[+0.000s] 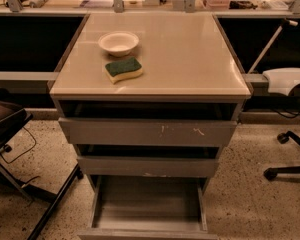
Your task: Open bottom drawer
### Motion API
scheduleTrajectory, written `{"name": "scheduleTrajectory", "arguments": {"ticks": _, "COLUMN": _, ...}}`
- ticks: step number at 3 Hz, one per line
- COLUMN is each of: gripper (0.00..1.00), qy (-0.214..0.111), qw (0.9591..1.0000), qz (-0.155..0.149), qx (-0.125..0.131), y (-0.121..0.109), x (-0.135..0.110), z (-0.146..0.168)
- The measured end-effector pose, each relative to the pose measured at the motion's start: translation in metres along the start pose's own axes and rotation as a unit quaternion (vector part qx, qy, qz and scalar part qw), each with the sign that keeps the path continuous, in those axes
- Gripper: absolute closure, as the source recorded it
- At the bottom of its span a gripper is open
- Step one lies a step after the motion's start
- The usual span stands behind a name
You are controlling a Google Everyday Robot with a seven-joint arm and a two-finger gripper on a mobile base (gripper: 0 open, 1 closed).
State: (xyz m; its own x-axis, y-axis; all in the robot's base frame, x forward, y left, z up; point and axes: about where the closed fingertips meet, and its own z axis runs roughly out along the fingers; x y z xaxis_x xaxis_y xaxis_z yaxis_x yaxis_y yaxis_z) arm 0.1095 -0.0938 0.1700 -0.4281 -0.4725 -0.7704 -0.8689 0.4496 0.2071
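Observation:
The bottom drawer [149,204] stands pulled far out at the foot of the cabinet. Its shallow plain grey tray is bare, and its front edge [140,234] runs along the lower border of the view. Above it is the mid-width grey front [148,166] with a pale chip on its lower edge, slightly out. Above that is the widest grey front [148,132] with white scratch marks, also slightly out. The gripper is not in view, and no part of the arm shows.
On the beige cabinet top [190,54] sit a white bowl [118,42] and a green-and-yellow sponge [123,69]. A dark chair [5,119] with a floor leg [52,204] stands at the left. An office chair base [290,159] and white armrest [287,79] stand at the right.

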Motion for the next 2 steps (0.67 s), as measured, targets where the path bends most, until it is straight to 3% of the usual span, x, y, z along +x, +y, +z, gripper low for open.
{"name": "scheduleTrajectory", "arguments": {"ticks": 1, "gripper": 0.13, "qy": 0.000, "qw": 1.0000, "qz": 0.000, "qx": 0.000, "y": 0.0000, "x": 0.0000, "z": 0.0000}}
{"name": "scheduleTrajectory", "arguments": {"ticks": 2, "gripper": 0.00, "qy": 0.000, "qw": 1.0000, "qz": 0.000, "qx": 0.000, "y": 0.0000, "x": 0.0000, "z": 0.0000}}
